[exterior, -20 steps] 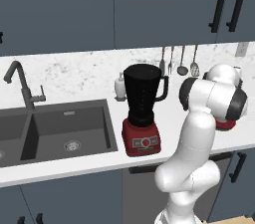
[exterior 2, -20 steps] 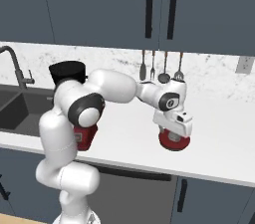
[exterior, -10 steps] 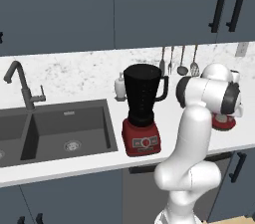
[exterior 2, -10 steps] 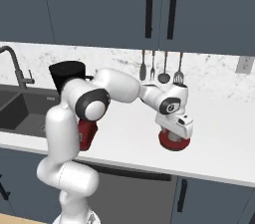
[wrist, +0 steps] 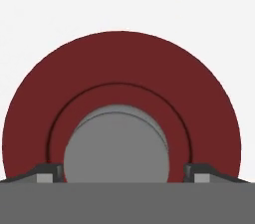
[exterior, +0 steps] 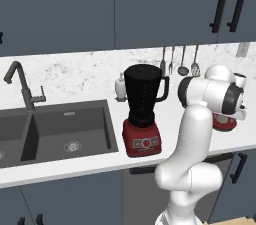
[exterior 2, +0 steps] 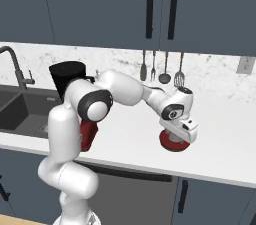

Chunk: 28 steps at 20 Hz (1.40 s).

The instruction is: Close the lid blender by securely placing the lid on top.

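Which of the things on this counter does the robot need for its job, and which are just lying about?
Needed:
blender, jar open at the top
lid, lying on the counter
gripper, fingers on either side of the lid's grey knob

Just there:
soap bottle
hanging utensils
sink
faucet

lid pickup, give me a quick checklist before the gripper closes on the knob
1. Gripper centred over the lid: ok, the grey knob sits between the two fingertips.
2. Jaws open wide enough: ok, one fingertip shows on each side of the knob.
3. Fingers low enough to grip the knob: cannot tell from these views.
4. Lid flat on the counter: ok, it lies level under the hand.
5. Blender jar open and upright: ok, nothing covers its rim.
6. Path to the blender: ok, open counter between; the soap bottle stands behind the jar.
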### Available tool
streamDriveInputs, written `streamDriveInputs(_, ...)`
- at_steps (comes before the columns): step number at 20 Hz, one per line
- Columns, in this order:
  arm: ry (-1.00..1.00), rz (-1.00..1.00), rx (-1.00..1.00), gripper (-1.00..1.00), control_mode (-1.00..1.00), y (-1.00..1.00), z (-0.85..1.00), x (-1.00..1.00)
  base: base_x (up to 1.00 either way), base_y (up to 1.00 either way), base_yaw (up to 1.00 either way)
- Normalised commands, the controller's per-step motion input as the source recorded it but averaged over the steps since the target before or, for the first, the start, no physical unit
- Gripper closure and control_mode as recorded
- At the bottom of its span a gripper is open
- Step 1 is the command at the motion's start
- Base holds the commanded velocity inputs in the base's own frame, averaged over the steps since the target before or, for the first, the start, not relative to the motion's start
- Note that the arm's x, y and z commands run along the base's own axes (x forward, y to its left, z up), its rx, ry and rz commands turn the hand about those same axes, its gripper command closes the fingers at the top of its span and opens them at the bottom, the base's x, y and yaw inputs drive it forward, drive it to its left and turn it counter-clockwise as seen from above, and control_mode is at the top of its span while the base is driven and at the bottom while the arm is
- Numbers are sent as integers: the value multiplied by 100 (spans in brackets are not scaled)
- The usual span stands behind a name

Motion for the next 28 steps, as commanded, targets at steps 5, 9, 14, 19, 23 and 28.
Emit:
streamDriveInputs(5, -3, 0, 0, 100, -100, 0, -43, 2, 0, 0, 0)
streamDriveInputs(9, -1, 0, 0, 100, -100, 6, -27, 6, 0, 0, 0)
streamDriveInputs(14, -7, 0, 2, 100, -100, 10, 23, -19, 0, 0, 0)
streamDriveInputs(19, -14, 3, 4, 100, -100, 21, 76, -58, 0, 0, 0)
streamDriveInputs(23, -24, 6, 0, 100, -100, 55, 100, -71, 0, 0, 0)
streamDriveInputs(28, -15, 5, -1, 100, -100, 96, 100, -60, 0, 0, 0)
